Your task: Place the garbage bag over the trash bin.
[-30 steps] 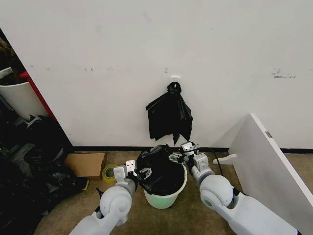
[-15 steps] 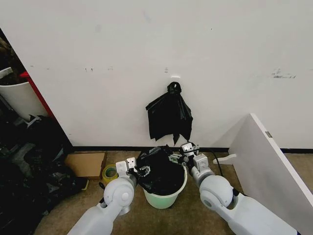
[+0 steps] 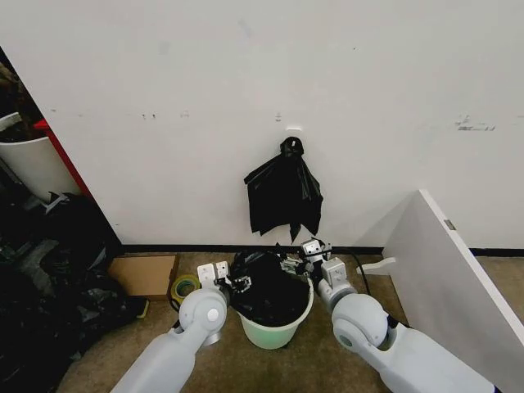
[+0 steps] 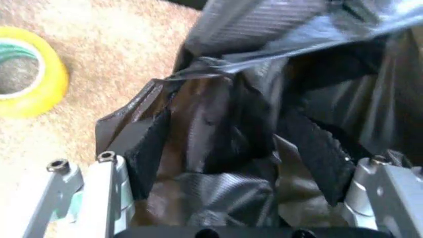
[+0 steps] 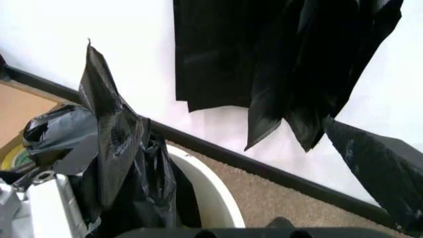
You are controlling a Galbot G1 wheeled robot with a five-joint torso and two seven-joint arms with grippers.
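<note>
- The floor (image 3: pixel 327 360) is a tan-brown carpet, meeting the white wall at a dark skirting strip.
- The trash bin (image 3: pixel 278 332) stands upright on it, close to the wall, its mouth filled with the crinkled black garbage bag (image 3: pixel 266 291).
- A roll of yellow tape (image 3: pixel 184 287) lies flat on the carpet just beside the bin, on the robot's left.
- A flat cardboard box (image 3: pixel 143 275) lies beyond the tape, against the skirting.
- A dark heap of clutter (image 3: pixel 49 286) covers the floor at far left.
- A white board (image 3: pixel 446 270) leans at the right, its lower end on the carpet.
</note>
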